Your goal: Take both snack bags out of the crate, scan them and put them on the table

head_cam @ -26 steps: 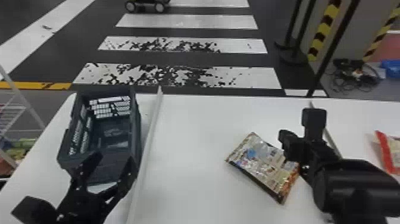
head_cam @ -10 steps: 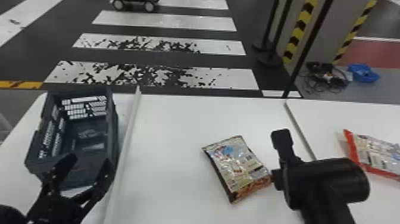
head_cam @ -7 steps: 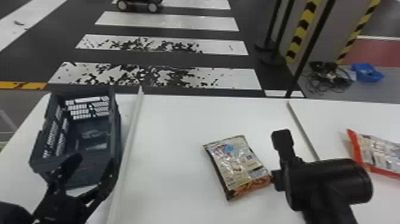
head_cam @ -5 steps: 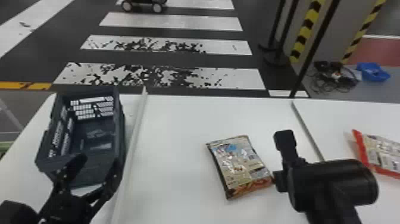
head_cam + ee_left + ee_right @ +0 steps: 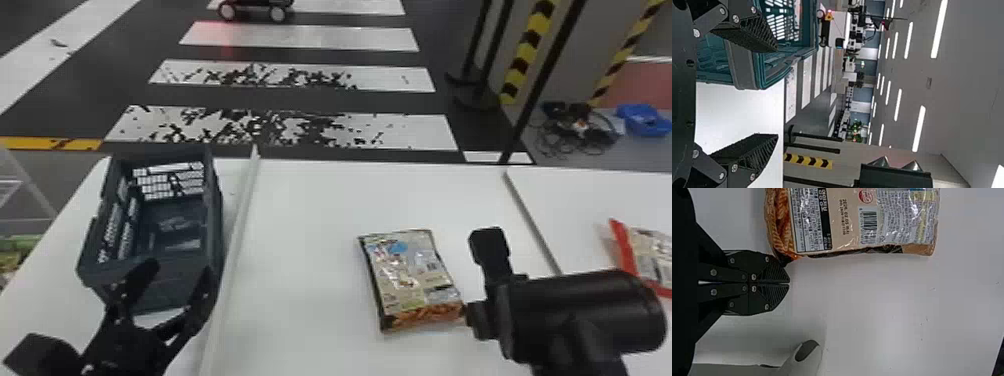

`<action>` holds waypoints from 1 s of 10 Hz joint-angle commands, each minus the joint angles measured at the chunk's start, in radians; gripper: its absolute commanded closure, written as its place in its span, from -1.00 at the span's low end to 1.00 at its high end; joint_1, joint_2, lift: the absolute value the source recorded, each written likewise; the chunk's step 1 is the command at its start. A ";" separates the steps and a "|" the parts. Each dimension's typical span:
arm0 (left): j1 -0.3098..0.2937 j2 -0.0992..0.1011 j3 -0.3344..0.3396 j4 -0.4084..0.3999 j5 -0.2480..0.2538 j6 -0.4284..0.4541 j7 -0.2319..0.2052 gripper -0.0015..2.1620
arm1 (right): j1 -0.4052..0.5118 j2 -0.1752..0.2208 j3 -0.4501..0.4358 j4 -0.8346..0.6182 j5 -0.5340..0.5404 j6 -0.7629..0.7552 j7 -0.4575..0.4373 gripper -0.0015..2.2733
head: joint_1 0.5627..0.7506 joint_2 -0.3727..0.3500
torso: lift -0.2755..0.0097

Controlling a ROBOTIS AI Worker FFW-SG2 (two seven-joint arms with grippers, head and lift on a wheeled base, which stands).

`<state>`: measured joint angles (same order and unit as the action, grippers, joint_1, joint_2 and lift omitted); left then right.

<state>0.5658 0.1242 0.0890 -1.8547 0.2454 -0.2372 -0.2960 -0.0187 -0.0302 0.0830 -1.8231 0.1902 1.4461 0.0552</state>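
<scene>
Jaws wide apart, empty — left gripper near crate, together, empty — right gripper beside snack bag

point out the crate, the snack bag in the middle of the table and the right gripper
crate (image 5: pixel 216 235): head view, right side wall
snack bag (image 5: pixel 412 275): head view, middle of its face
right gripper (image 5: pixel 789 283): right wrist view, between its fingertips

Your left gripper: black, two wedge-shaped fingers with fine ribs, round silver screws at links, dark holes in flat base plate. Your right gripper: also black, tapered fingers ribbed near tips, silver screws. Your right arm: thick black cylinder, rounded edges, small black block.
</scene>
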 commanded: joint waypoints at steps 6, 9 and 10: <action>-0.003 0.000 0.002 0.009 0.003 -0.006 -0.002 -0.77 | -0.009 0.000 -0.002 -0.013 -0.018 -0.051 0.012 0.98 | 0.41 0.05 | 0.28; -0.004 0.000 0.002 0.009 0.003 -0.006 -0.002 -0.77 | -0.024 0.000 -0.006 0.013 0.025 -0.094 -0.002 0.98 | 0.41 0.00 | 0.28; -0.004 0.000 0.002 0.009 0.003 -0.006 -0.002 -0.77 | -0.026 -0.002 -0.008 0.027 0.017 -0.128 0.000 0.98 | 0.41 -0.01 | 0.28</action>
<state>0.5614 0.1242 0.0900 -1.8449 0.2485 -0.2430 -0.2976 -0.0431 -0.0309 0.0769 -1.8045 0.2114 1.3392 0.0555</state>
